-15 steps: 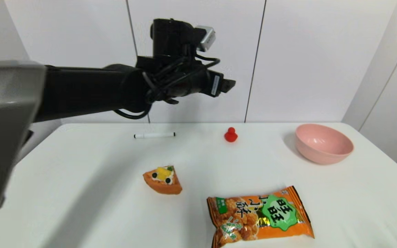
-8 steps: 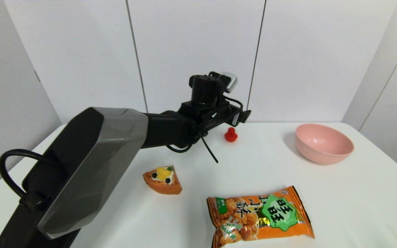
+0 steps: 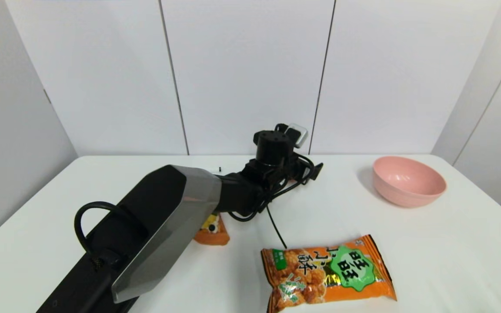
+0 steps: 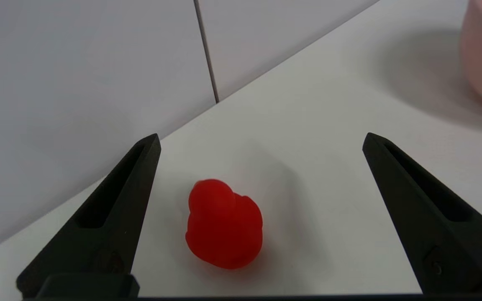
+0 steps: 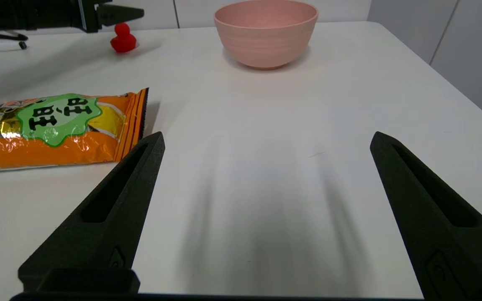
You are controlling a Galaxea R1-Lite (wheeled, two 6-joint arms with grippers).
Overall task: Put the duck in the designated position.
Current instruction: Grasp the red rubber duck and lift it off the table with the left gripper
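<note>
Head view: left arm is reaching across the white table toward the far edge by the wall, its wrist blocking the duck here; pink bowl is sitting off to the robot's right, an orange snack bag is lying near the front, and an orange cake slice is peeking out from under the arm. Left wrist view: left gripper is hanging wide open, fingers apart on either side of the red duck, neither touching it; duck is standing upright on the table, head on top. Which way it's facing, can't tell. Right wrist view: right gripper is spread wide too, holding nothing, low over bare table; duck is sitting just beside the left fingers, well left of the bowl.
</note>
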